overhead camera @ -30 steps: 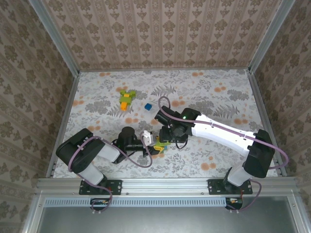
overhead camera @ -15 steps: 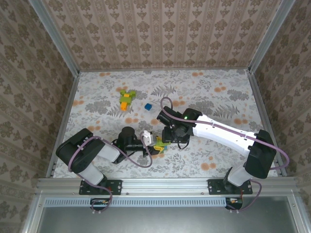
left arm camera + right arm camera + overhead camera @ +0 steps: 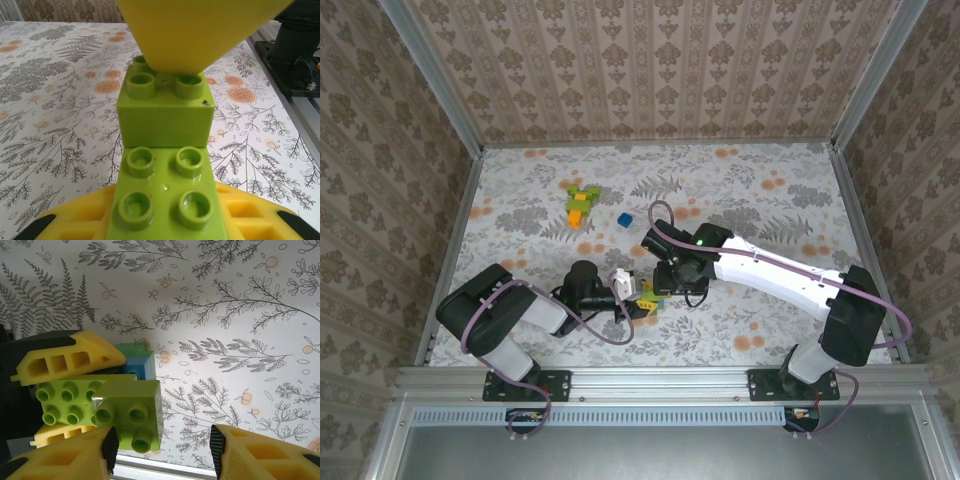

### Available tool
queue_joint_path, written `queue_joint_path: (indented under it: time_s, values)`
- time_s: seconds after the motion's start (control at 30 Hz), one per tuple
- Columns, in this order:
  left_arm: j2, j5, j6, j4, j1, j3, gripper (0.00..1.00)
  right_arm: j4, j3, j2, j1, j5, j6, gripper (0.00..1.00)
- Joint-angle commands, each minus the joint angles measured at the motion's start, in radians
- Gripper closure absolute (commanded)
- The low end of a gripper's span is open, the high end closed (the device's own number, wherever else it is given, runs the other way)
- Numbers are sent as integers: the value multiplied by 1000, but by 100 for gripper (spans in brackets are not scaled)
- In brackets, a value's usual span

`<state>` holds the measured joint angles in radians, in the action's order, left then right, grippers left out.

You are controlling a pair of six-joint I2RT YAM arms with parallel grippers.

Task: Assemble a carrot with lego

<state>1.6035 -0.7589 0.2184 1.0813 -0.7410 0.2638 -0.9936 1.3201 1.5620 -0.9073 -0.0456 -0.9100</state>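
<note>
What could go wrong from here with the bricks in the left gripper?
The square green brick sits at the end of the long green brick clamped in the left gripper; a sideways push may lever it off. The open right gripper has it near one finger only; closing could twist it.

You have nothing to read here: no text, label, brand, number or sign is legible anywhere. The studs of the light green lego at the near middle of the table are plain hollow rings without lettering, and the floral table cover carries only its printed pattern.
</note>
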Motion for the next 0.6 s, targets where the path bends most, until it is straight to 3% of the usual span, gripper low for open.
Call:
queue_joint_path:
  time_s: [0.0, 0.57]
  values:
    - [36, 53, 30, -124, -6, -8, 70, -22, 4, 29, 7, -22, 20, 46]
    - [36, 62, 33, -130, -10, -5, 68, -68, 85, 0, 9, -58, 60, 45]
